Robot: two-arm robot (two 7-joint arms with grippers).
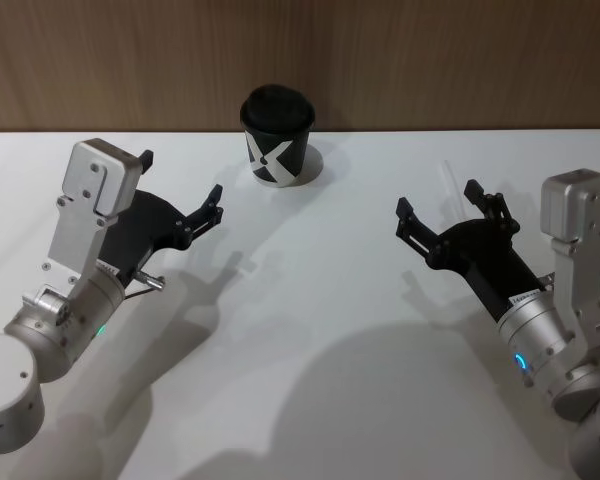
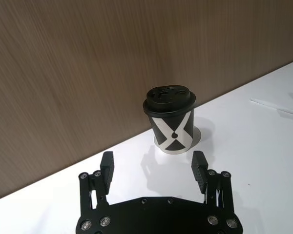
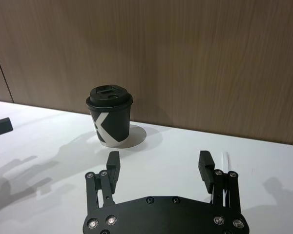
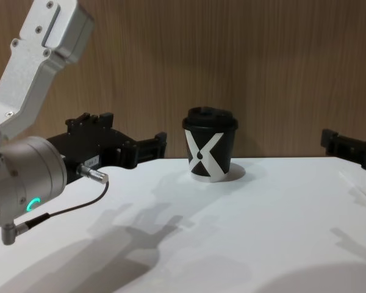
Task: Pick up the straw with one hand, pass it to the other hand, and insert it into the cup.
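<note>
A: Both claws are spread wide and holding nothing. The left gripper (image 1: 180, 178) hangs over the table at the left of the head view and the right gripper (image 1: 439, 200) at the right, both pointing toward the back.

B: And the straw (image 3: 227, 163)? We can barely find it.

A: It's flat on the white table (image 1: 310, 330), in the upper right of the head view, right at the right gripper's fingertips. In the right wrist view it runs just beside one finger (image 3: 205, 165).

B: That's our first worry, we'd say. It's white on white, thin and lying flat. If the jaws close off its line, it may roll away, or the pads may scrape the tabletop instead of catching it.

A: Then there's the handover. If we grab it near the middle, the other claw has little to take, and a skewed grip would leave it tilted.

B: And the cup (image 1: 277, 135)?

A: Upright at top centre, close to the wooden wall (image 1: 380, 60), lid on, well apart from both claws. The lid's opening looks small in the left wrist view.

B: So a tilted straw would likely miss and press on the dome, and we'd guess a light paper cup could tip or slide.
</note>
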